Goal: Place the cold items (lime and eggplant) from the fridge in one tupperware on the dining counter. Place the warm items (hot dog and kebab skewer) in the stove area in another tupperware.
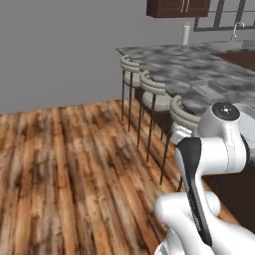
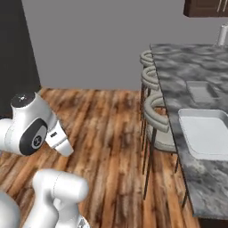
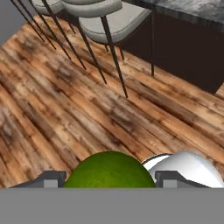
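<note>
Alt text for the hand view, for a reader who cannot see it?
A green lime sits between the hand's two dark fingertips, above a wooden floor. Grey bar stools on thin dark legs stand beside a dark counter base.

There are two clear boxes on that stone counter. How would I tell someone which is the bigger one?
Start at the long grey marbled counter with the row of stools along its side. Two clear tupperware boxes lie on it, one behind the other. The bigger tupperware is the nearer one, wide and shallow, while the smaller tupperware sits farther along.
</note>
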